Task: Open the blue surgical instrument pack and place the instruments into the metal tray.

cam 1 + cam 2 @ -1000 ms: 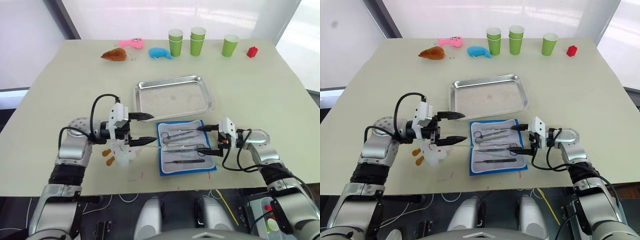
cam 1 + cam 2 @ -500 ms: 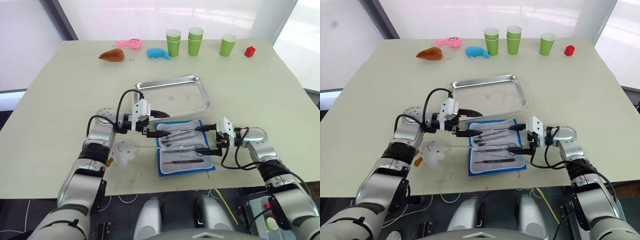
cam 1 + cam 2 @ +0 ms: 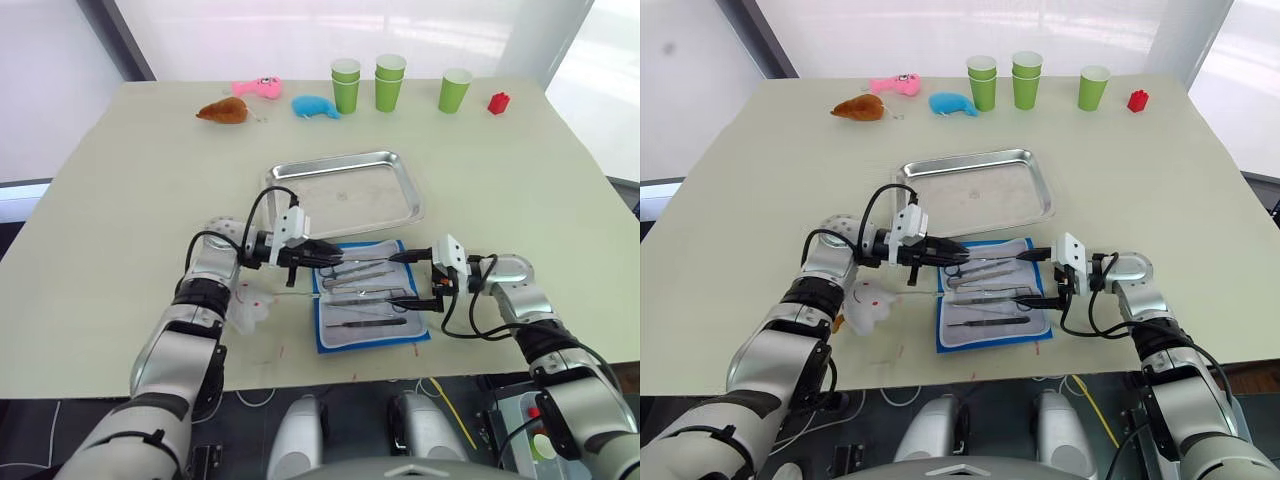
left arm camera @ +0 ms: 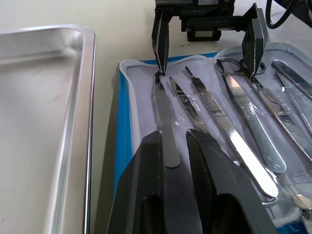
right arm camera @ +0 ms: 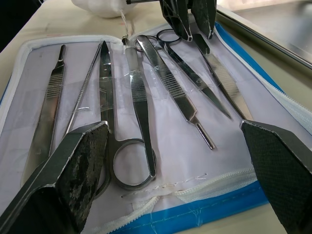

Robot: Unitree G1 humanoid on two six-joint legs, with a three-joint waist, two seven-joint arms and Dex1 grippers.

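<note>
The blue surgical instrument pack (image 3: 326, 338) lies open on the table, just in front of the empty metal tray (image 3: 340, 161). Several silver instruments (image 5: 146, 105) lie side by side on its white lining, among them ring-handled scissors (image 5: 129, 181). My left gripper (image 4: 173, 139) reaches over the pack's left end, its fingers drawn in on the end of a flat silver instrument (image 4: 164, 117) nearest the tray. My right gripper (image 3: 400, 278) hovers at the pack's right end, jaws wide apart with nothing between them.
A white plush toy (image 3: 250, 306) lies beside my left forearm. Along the far edge stand green cups (image 3: 391, 82), a red block (image 3: 499, 102), a blue plush (image 3: 317, 106), a pink toy (image 3: 257, 87) and a brown toy (image 3: 225, 110).
My left arm has swung right from beside the white plush to the pack's left end, and its fingers have closed from wide apart. The right gripper has stayed put.
</note>
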